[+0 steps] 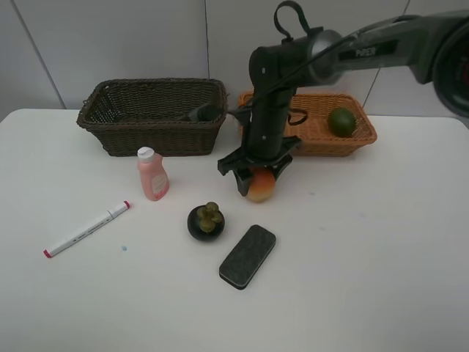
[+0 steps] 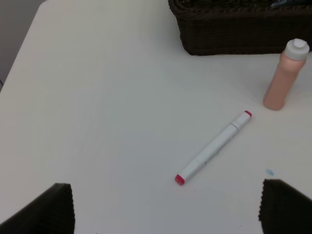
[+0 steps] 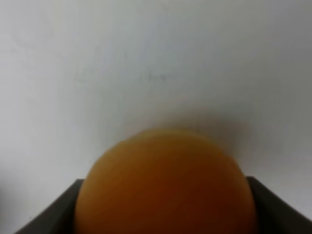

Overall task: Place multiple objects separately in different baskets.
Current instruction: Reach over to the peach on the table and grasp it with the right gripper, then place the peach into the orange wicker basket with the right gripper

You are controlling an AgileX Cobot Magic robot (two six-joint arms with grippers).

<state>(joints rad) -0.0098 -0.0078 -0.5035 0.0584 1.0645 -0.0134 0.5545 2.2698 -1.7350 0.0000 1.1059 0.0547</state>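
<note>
Right gripper point(image 1: 258, 180) clamped on the peach point(image 1: 262, 188), fingers point(image 3: 278, 214) pressing both sides of it. It sits low at the tabletop point(image 1: 381, 242), in front of the light basket point(image 1: 316, 139); can't tell if the peach is lifted off. Left gripper point(image 2: 165, 207) spread wide, holding nothing, held back short of the marker point(image 2: 214, 146), which lies near the pink bottle point(image 2: 285, 75). 1 green fruit point(image 1: 341, 121) sits in the light basket. Dark basket point(image 1: 150, 121) stands beside it. Mangosteen point(image 1: 206, 221) and eraser point(image 1: 248, 256) lie on the tabletop near the peach, close together but not touching.
</note>
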